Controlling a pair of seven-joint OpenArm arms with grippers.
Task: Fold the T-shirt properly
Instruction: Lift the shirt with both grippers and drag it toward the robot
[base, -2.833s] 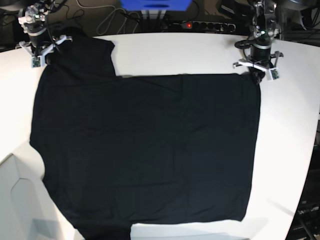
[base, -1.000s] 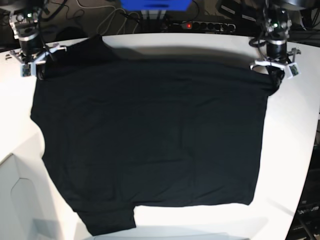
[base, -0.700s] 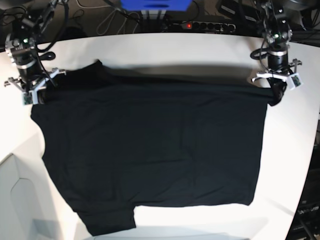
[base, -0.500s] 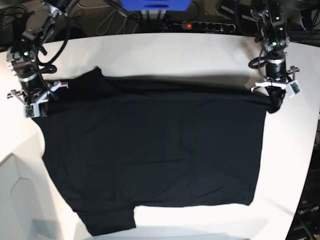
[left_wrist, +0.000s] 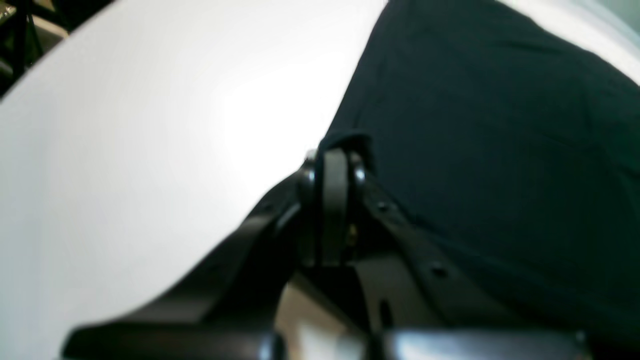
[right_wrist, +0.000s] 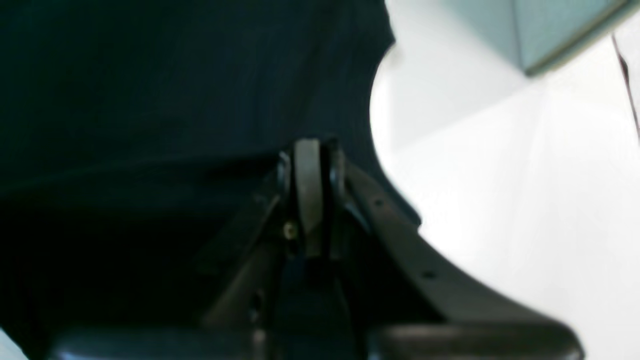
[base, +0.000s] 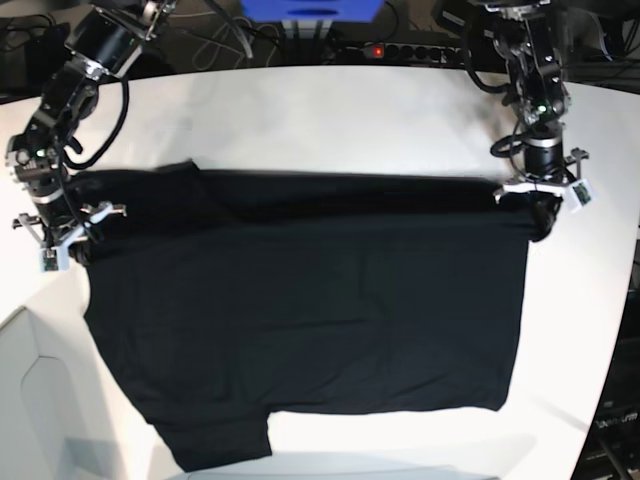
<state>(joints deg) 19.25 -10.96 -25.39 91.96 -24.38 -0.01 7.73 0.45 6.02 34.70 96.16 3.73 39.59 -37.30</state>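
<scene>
The T-shirt (base: 300, 310), matte black cloth, lies spread flat on the smooth white table (base: 330, 110). The left gripper (base: 541, 212) and right gripper (base: 62, 247) each pinch one upper corner, jaws clamped narrow on fabric.

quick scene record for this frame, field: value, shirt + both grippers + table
garment: black T-shirt, spread mostly flat, far edge held at both corners
print: none visible on the upturned side
left gripper: shut on the T-shirt's far corner, base view's right
right gripper: shut on the T-shirt's far corner near the sleeve, base view's left
near sleeve: lies flat at the table's front edge
surface: white table, bare beyond the far edge
fold state: no finished fold visible
</scene>
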